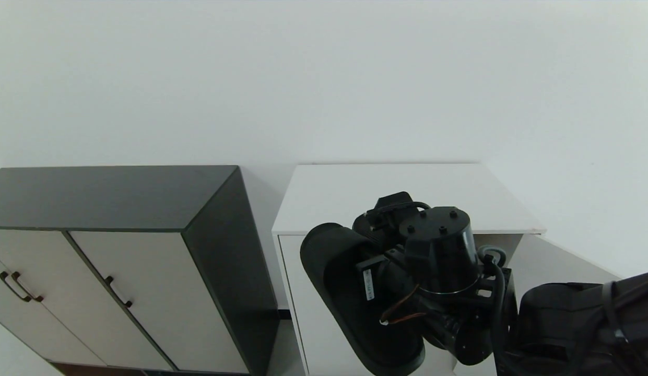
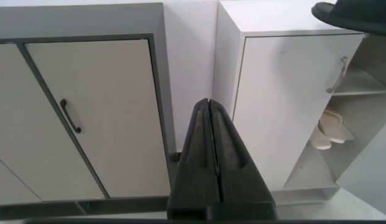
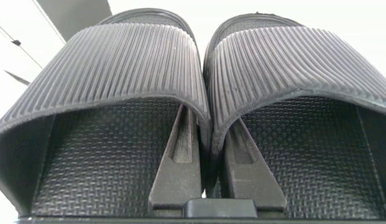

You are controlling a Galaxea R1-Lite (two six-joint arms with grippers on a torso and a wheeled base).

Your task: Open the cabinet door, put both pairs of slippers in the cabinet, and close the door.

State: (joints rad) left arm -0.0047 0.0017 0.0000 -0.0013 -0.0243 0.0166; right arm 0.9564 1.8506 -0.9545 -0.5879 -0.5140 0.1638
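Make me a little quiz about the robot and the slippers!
1. True or false: the right gripper holds the black slippers.
2. Where does the white pair lie? A: in the white cabinet. B: on top of it. C: under it.
3. Fill in: the left gripper is ___ (open or shut).

Key: 1 true; 2 A; 3 shut.
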